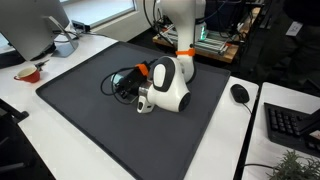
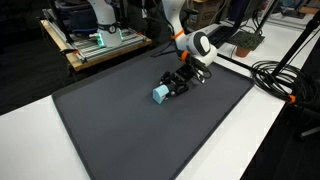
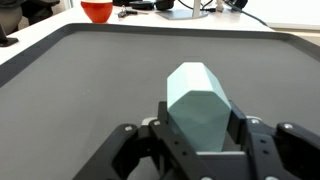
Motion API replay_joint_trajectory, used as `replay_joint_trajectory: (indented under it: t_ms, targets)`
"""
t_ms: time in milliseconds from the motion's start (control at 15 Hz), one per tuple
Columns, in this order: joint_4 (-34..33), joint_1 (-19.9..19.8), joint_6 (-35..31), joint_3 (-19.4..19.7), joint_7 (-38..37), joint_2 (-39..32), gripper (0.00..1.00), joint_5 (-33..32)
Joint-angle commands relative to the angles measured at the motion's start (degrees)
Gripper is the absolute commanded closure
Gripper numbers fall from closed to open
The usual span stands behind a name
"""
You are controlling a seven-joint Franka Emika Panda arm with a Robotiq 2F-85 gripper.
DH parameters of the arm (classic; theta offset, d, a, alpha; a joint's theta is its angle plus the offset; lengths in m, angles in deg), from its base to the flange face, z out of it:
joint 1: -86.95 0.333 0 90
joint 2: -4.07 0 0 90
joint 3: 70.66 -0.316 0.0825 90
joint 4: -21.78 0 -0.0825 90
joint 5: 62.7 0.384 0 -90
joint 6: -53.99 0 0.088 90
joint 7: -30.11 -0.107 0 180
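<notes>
1. Pincer [image 1: 124, 86] sits low over the dark mat [image 1: 90, 130] in an exterior view, with the arm bent down behind it. What lies between its fingers is mostly hidden here. A red cup [image 1: 30, 72] stands well off to one side on the white bench [image 1: 25, 140], and a mouse [image 1: 239, 92] lies to the right of the arm.
2. In an exterior view, a pale blue block [image 2: 160, 94] shows at the tip of the pincer [image 2: 170, 89], at or just above the mat [image 2: 120, 130]. Whether it touches the mat cannot be told. Cables [image 2: 280, 75] lie on the bench, well apart from the pincer.
3. In the wrist view, the pincer [image 3: 205, 135] is clenched on the block [image 3: 200, 105], one finger against each side and the block centred between them. Bare mat [image 3: 100, 70] stretches ahead, and the cup [image 3: 97, 11] is far ahead, past the mat's edge. The grasp looks made, but no clear lift shows yet.
</notes>
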Motion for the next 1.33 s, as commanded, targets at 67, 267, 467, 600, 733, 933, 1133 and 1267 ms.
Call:
replay_joint_trajectory:
  t_ms: [67,267,467,600,733,933,1133,1267]
  targets:
    - [3.9,0.0,2.1,-1.4,-3.1,4.5,0.69,0.9]
    - [5.0,0.1,2.9,-1.8,-4.3,6.1,0.69,0.7]
    - [5.8,0.1,3.6,-2.0,-4.8,7.3,0.69,0.6]
    - [6.4,0.0,4.0,-2.2,-5.1,7.9,0.69,0.5]
    - [6.8,-0.1,4.1,-2.4,-5.0,8.3,0.69,0.6]
    - [4.5,-0.1,3.6,-2.4,-4.0,6.4,0.44,-0.1]
    - [4.7,-0.1,3.6,-2.6,-4.0,6.6,0.44,0.0]
    - [4.8,-0.1,3.6,-2.6,-4.0,6.6,0.44,0.0]
